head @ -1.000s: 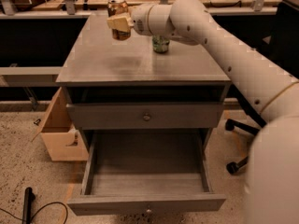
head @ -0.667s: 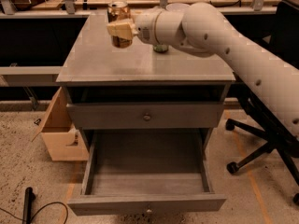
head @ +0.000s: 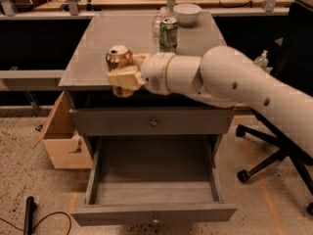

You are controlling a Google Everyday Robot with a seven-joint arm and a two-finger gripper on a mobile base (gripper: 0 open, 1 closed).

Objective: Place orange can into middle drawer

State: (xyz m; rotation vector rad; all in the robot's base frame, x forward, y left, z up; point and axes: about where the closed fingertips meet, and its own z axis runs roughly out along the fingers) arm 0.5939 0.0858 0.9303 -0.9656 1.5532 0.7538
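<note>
- Since a second ago the claw (head: 126,72) has carried the orange can (head: 119,58) from the back of the tabletop (head: 98,38) to its front edge, and the arm (head: 230,80) now lies across the front right of the cabinet instead of the back.
- The claw's tan fingers (head: 125,78) pinch the orange can, one on the side facing the camera and one behind it.
- The can sits in that grip with its silver top uppermost, over the tabletop's front edge, left of centre and above the drawers.
- At 1 o'clock from the claw, a green-and-white can (head: 168,33) stands upright on the tabletop, well apart from the orange one.
- Farther along at 1 o'clock, a white bowl (head: 188,12) sits near the back edge, with a clear glass item (head: 157,21) just beside the green-and-white can at its 10 o'clock.
- At 5 o'clock, below the tabletop, the upper drawer (head: 112,123) is closed, with its round knob (head: 153,123) at the centre.
- At 6 o'clock, lower still, the middle drawer (head: 154,180) is pulled out, its inside bare.
- At 8 o'clock a light wooden box (head: 61,138) stands on the floor against the cabinet's left side.
- At 4 o'clock the black legs of an office chair (head: 271,148) reach over the speckled floor.
- At 7 o'clock a black rod-like thing (head: 29,214) lies on the floor with a cable.
</note>
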